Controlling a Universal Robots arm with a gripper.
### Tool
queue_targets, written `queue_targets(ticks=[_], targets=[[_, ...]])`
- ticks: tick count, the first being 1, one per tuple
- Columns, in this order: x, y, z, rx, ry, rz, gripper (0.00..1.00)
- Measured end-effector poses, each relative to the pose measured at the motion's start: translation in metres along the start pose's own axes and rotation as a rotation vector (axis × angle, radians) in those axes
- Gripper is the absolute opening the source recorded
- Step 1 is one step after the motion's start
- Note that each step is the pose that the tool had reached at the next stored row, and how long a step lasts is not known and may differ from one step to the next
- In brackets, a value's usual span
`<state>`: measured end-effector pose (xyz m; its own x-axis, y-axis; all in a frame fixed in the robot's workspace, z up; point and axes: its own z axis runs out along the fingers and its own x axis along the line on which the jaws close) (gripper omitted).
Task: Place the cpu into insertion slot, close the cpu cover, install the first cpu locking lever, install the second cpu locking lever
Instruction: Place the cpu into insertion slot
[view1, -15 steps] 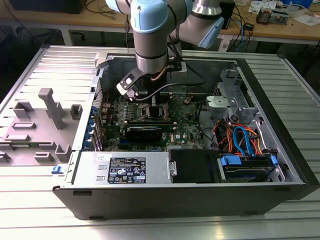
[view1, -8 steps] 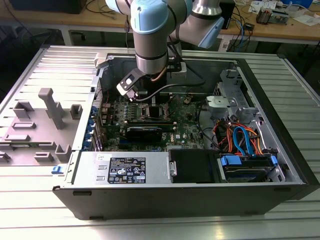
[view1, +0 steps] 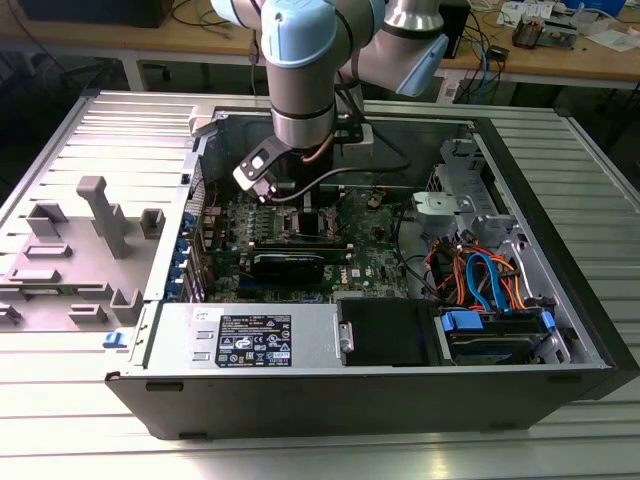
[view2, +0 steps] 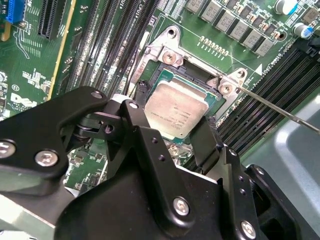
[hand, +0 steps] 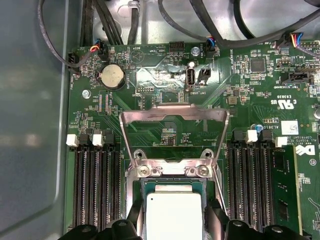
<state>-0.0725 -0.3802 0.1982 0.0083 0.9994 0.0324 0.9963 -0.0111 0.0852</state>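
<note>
The cpu (view2: 176, 107) (hand: 174, 212), a silver-grey square chip, sits between my gripper's black fingers (view2: 141, 95) directly over the insertion slot (view2: 172, 75) (hand: 172, 186) on the green board. My gripper (view2: 175, 114) (hand: 174, 220) is part open around the cpu. I cannot tell whether the chip rests in the socket or hangs just above it. The cpu cover (hand: 172, 111), a grey metal frame, is swung open beyond the slot. A thin locking lever wire (view2: 280, 112) juts out beside the socket. In the exterior view my gripper (view1: 290, 195) is low inside the computer case.
Black memory slots (hand: 97, 185) (hand: 247, 180) flank the socket. Black cables (hand: 125, 20) and a coin battery (hand: 112, 76) lie beyond the cover. The case wall (view1: 560, 230), drive cage with orange and blue cables (view1: 480, 275) and power supply (view1: 250, 335) surround the board. Grey fixtures (view1: 95, 215) stand outside the case.
</note>
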Motion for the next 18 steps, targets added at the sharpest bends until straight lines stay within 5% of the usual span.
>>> queue_targets(ticks=[12, 15, 18], targets=[[0.0005, 0.0047, -0.0173, 0.0112, -0.0022, 0.000, 0.60], [0.0009, 0.0098, -0.0228, 0.0290, -0.0022, 0.001, 0.41], [0.0007, 0.0109, -0.0229, 0.0340, -0.0024, 0.001, 0.29]])
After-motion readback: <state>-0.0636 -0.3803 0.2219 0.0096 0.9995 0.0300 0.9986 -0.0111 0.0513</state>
